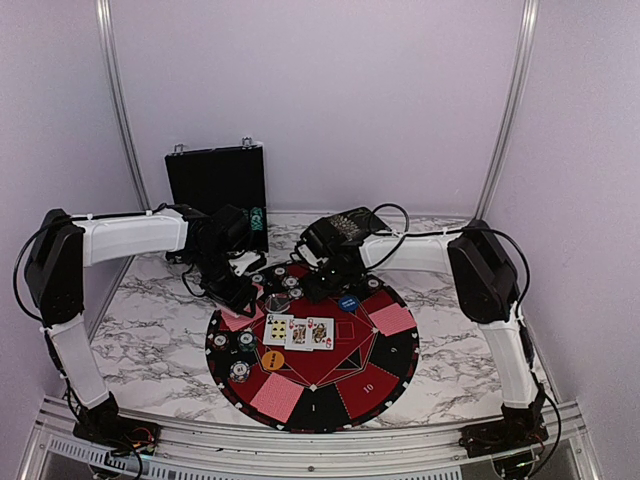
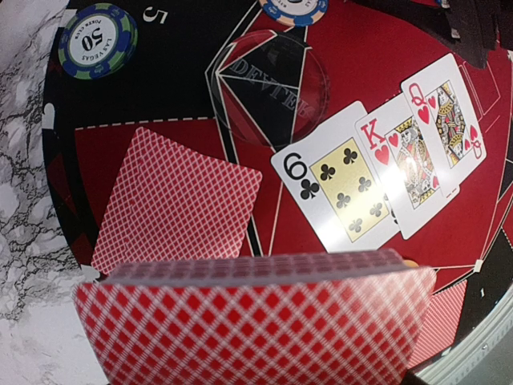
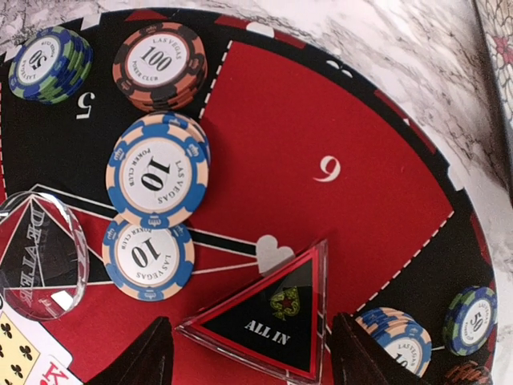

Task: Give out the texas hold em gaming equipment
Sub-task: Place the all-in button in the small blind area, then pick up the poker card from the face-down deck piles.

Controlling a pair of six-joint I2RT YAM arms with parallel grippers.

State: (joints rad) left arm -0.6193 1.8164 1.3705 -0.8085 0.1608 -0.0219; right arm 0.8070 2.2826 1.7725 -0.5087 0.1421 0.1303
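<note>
a thick deck of red-backed cards (image 2: 256, 321) fills the near edge of the left wrist view, its diamond-patterned back showing, above the round red-and-black mat (image 2: 361, 56). on the mat lie several face-down cards (image 2: 176, 200) and an overlapping row of three face-up cards: six of clubs (image 2: 341, 188), king of hearts (image 2: 405, 160), queen of hearts (image 2: 445, 120). a clear dealer disc (image 2: 268, 88) sits just beyond them. striped chips stand along the far rim: a 50 stack (image 3: 48, 64), a 100 stack (image 3: 159, 64) and a 10 stack (image 3: 158, 172), with a single 10 chip (image 3: 148, 257) just beside it.

the left tool (image 1: 238, 297) carries the deck, its fingers hidden behind the cards. the right tool (image 3: 252, 319) sits narrowly around a triangular "all in" marker (image 3: 264, 333), one finger close at each side; i cannot tell whether it pinches it. both arms reach inward, elbows out, wrists over the mat's far half.

the bench (image 1: 150, 340) is white veined marble. a black case (image 1: 215, 180) stands upright at the back against pale lilac walls.
</note>
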